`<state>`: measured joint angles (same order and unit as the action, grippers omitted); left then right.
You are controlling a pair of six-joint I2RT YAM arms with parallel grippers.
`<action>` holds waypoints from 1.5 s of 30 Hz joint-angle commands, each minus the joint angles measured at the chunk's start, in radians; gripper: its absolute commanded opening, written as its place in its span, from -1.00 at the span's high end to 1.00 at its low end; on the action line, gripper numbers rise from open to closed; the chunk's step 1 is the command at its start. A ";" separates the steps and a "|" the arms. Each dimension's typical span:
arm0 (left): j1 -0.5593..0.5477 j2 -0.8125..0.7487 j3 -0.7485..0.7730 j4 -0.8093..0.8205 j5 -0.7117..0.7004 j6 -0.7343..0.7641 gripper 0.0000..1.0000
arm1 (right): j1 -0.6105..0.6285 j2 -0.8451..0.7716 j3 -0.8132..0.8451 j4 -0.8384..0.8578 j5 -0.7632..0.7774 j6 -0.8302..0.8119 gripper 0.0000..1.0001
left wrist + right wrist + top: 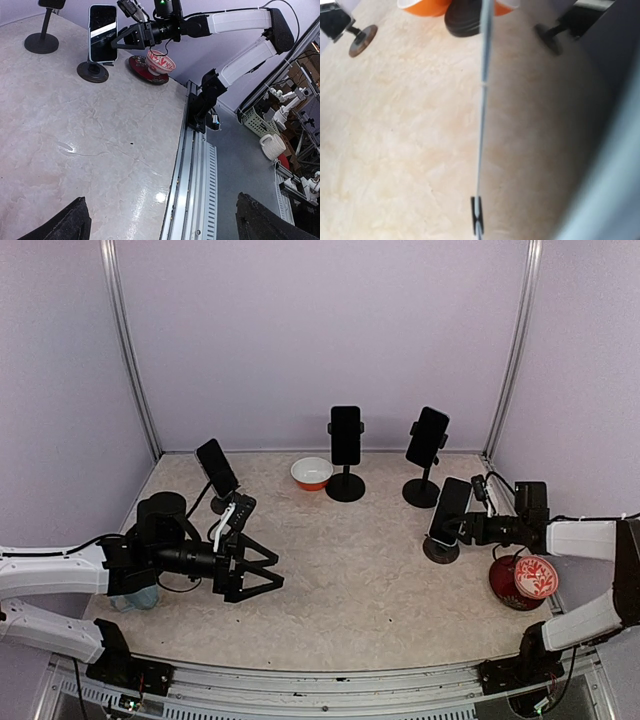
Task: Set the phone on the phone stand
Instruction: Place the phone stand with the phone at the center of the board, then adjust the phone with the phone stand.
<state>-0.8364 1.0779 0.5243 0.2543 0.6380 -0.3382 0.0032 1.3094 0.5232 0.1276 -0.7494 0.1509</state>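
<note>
A black phone (451,506) stands tilted on a small stand with a round dark base (438,551) at the right of the table. My right gripper (468,527) is at the phone's right edge and partly open. The left wrist view shows the same phone (102,32) on its stand (92,72) with the right gripper (125,41) at its side. In the right wrist view the phone's thin edge (482,100) runs down the middle, and my own fingers are not visible. My left gripper (255,575) is open and empty over the left middle of the table, with only its fingertips (75,222) in the wrist view.
Three other phones on stands are at the back left (217,468), back middle (346,435) and back right (427,437). An orange-and-white bowl (312,472) sits by the middle stand. A red patterned bowl (536,577) rests on a red plate near the right arm. The metal rail (200,170) edges the table.
</note>
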 commanded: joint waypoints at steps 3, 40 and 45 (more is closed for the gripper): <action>0.003 -0.010 -0.016 0.036 -0.003 -0.015 -0.98 | -0.007 -0.089 0.006 -0.039 0.079 -0.003 -0.34; -0.009 0.081 0.034 0.056 -0.004 -0.022 -0.97 | -0.007 -0.126 0.229 -0.061 0.238 0.151 -0.94; -0.009 0.063 0.022 0.048 -0.011 -0.024 -0.98 | -0.007 -0.026 0.237 0.019 0.182 0.168 -0.69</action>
<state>-0.8387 1.1687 0.5339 0.2974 0.6376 -0.3599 0.0032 1.2247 0.7547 0.0391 -0.4934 0.2836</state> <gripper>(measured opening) 0.987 0.881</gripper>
